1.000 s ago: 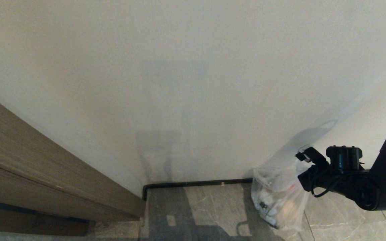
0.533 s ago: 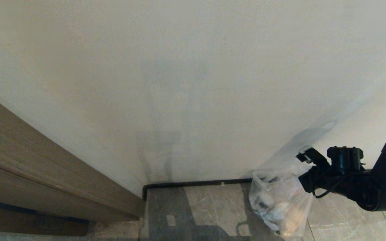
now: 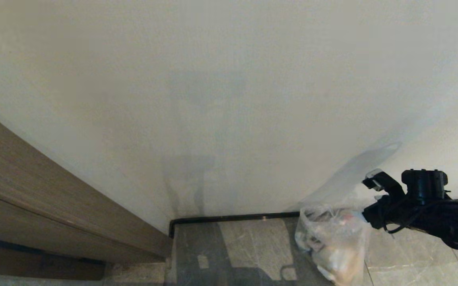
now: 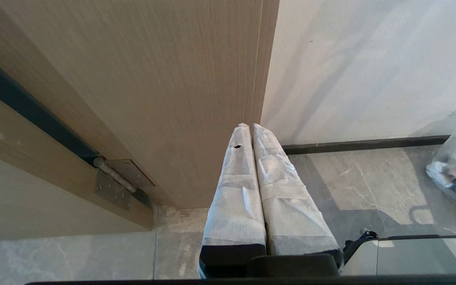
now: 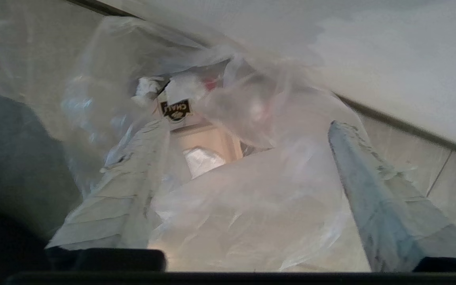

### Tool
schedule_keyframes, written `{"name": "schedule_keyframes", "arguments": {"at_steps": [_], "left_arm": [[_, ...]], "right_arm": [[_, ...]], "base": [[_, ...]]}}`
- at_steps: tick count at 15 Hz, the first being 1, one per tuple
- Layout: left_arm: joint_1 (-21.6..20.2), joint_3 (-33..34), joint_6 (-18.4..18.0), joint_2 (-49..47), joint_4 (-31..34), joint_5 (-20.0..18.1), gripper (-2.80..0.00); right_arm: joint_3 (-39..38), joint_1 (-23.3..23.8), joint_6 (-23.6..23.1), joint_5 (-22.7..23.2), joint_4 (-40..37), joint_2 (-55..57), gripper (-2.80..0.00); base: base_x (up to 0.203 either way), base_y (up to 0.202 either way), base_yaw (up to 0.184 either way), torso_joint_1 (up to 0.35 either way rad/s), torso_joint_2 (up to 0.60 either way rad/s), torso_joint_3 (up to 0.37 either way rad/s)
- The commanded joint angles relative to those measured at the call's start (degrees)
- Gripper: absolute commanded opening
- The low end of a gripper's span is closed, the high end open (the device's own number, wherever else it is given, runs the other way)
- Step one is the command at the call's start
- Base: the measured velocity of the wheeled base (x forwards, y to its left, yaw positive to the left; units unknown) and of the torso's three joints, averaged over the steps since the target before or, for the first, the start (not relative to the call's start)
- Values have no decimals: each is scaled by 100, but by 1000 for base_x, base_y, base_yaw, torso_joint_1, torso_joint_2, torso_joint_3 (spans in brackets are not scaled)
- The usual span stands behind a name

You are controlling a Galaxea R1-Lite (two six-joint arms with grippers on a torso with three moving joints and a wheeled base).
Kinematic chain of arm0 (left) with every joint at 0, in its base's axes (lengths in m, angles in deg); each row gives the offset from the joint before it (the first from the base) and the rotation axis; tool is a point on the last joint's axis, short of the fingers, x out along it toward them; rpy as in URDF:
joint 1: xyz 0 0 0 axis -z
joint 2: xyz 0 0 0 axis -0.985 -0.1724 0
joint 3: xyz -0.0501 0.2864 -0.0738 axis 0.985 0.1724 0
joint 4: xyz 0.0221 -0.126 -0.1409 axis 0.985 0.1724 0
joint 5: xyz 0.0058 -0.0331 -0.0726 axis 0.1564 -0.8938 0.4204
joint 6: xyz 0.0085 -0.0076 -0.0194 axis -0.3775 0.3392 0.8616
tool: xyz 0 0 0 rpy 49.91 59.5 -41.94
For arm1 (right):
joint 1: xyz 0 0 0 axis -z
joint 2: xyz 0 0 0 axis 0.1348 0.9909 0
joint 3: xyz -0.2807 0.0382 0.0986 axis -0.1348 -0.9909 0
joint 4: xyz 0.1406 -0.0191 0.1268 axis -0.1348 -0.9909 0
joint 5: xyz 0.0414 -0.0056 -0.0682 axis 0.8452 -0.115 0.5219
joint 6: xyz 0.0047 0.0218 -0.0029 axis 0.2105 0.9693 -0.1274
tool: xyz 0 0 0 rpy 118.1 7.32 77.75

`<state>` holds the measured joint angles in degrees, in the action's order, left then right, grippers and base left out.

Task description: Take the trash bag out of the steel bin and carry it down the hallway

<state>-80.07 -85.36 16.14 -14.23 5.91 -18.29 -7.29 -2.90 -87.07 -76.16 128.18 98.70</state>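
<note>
Grey tiled hallway floor (image 3: 249, 242) bears one trash bag (image 3: 332, 246); right pincer (image 5: 247, 158) spread apart, left pincer (image 4: 251, 128) together.

Home hallway corner

Grey marble-look floor tiles (image 3: 249, 242), a plain pale wall (image 3: 229, 99) with dark baseboard (image 3: 233, 217), and a hinged wood door (image 4: 164, 91) beside the left gripper (image 4: 251, 127).

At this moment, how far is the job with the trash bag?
Mostly done: the trash bag sits slumped on the tiled hallway floor against the wall, and no bin is in view. In hand: the right hand has its fingers spread, with loose plastic between them, apparently letting go. Left: pulling that hand clear. The left hand is shut and idle beside a wooden door.
</note>
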Motion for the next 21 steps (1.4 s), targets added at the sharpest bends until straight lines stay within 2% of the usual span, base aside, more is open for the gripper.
{"name": "schedule_keyframes", "arguments": {"at_steps": [1, 2, 6, 9, 13, 16, 18, 21], "left_arm": [[0, 0, 5, 0, -1, 2, -280], [0, 0, 5, 0, -1, 2, -280], [0, 0, 5, 0, 6, 2, -280], [0, 0, 5, 0, -1, 2, -280], [0, 0, 5, 0, -1, 2, -280], [0, 0, 5, 0, -1, 2, -280], [0, 0, 5, 0, -1, 2, -280], [0, 0, 5, 0, -1, 2, -280]], "right_arm": [[-110, 80, 37, 23, -167, -538, 0], [-144, 131, 62, 48, -363, -724, -280], [-183, 201, 368, 73, -915, -1643, -280], [-261, 202, 706, 106, -1682, -2621, -280], [-536, 196, 1335, 269, -2432, -3954, -280], [-830, 193, 1829, 393, -3168, -5343, -280], [-947, 169, 2039, 531, -4117, -6672, -280], [-1283, -91, 2335, 287, -5108, -8674, -280]], "base": [[0, 0, 0, 0, 0, 0], [0, 0, 0, 0, 0, 0], [0, 0, 0, 0, 0, 0], [0, 0, 0, 0, 0, 0], [0, 0, 0, 0, 0, 0], [0, 0, 0, 0, 0, 0], [0, 0, 0, 0, 0, 0], [0, 0, 0, 0, 0, 0]]}}
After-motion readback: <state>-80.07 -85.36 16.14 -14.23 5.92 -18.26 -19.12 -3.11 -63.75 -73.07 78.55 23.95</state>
